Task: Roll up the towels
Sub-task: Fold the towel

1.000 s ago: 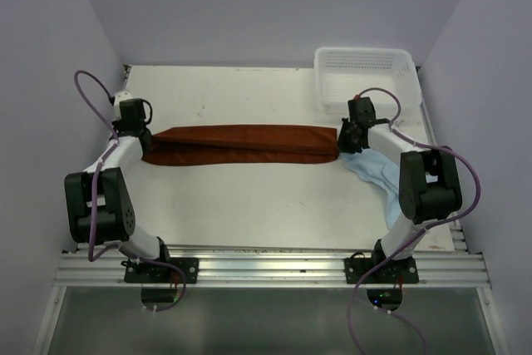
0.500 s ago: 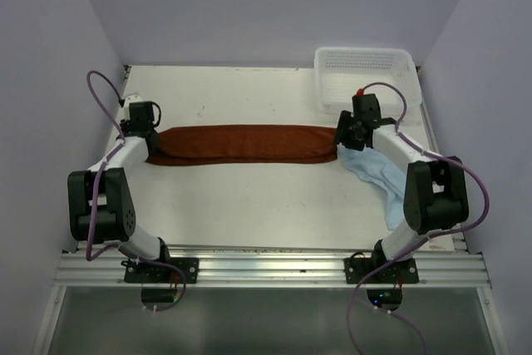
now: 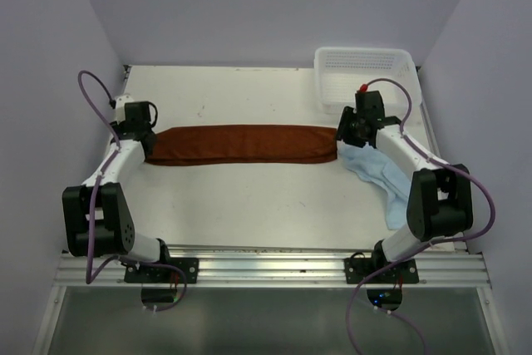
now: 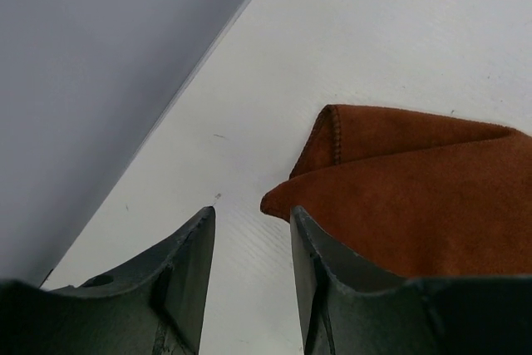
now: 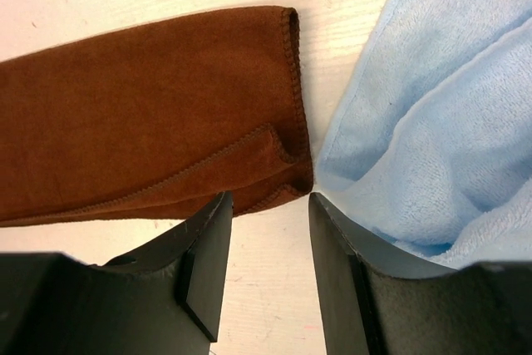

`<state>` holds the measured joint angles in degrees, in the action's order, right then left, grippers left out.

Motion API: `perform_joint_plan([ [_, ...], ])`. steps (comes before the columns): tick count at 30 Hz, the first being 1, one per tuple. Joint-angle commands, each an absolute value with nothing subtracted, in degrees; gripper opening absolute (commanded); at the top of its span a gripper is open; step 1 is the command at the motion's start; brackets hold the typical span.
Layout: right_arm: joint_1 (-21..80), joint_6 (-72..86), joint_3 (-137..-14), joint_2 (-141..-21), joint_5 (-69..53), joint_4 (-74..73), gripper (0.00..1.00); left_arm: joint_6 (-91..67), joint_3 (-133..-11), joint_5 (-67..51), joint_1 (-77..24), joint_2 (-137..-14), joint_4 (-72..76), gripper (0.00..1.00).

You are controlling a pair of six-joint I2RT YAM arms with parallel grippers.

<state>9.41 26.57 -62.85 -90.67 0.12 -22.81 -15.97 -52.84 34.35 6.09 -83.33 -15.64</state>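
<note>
We count two towels, one basket, two claws. The brown towel [image 3: 245,144] lies flat on the table [image 3: 249,205], folded into a long strip. Its long axis runs left to right, one end pointing at each claw. The blue towel [image 3: 374,168] lies rumpled just beside the strip's right end. The basket [image 3: 366,68] sits in the far right corner. The left claw [image 4: 251,214] is at the strip's left end, jaws apart and holding nothing. The right claw [image 5: 270,199] is at the right end, also parted and empty.

Rust-brown towel [image 3: 241,145], folded into 1 long flat band, lies crosswise; crumpled light-blue towel [image 3: 376,170] touches its right end.
</note>
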Motion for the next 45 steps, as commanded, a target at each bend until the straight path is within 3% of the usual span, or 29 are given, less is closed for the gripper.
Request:
perform_joint_plan([
  [1, 9.3, 27.9, -65.6, -89.3, -2.3, -22.1, 0.44, -17.9, -55.2, 33.9, 6.9, -81.7, -16.3, 0.46],
  [5, 9.3, 28.4, -66.9, -91.3, -3.7, -21.6, 0.33, -18.0, -56.2, 29.6, 7.4, -82.9, -16.2, 0.46],
  [11, 9.4, 28.8, -67.5, -94.8, -6.1, -20.4, 0.28, -18.5, -57.7, 26.4, 7.5, -86.4, -16.1, 0.46],
  [37, 11.7, 26.5, -60.9, -100.8, -2.4, -19.9, 0.21, -17.4, -59.2, 24.4, 8.3, -89.6, -14.3, 0.46],
  [45, 11.6, 26.7, -64.1, -94.2, -0.5, -24.2, 0.19, -18.1, -60.0, 23.3, 10.5, -91.1, -15.7, 0.46],
])
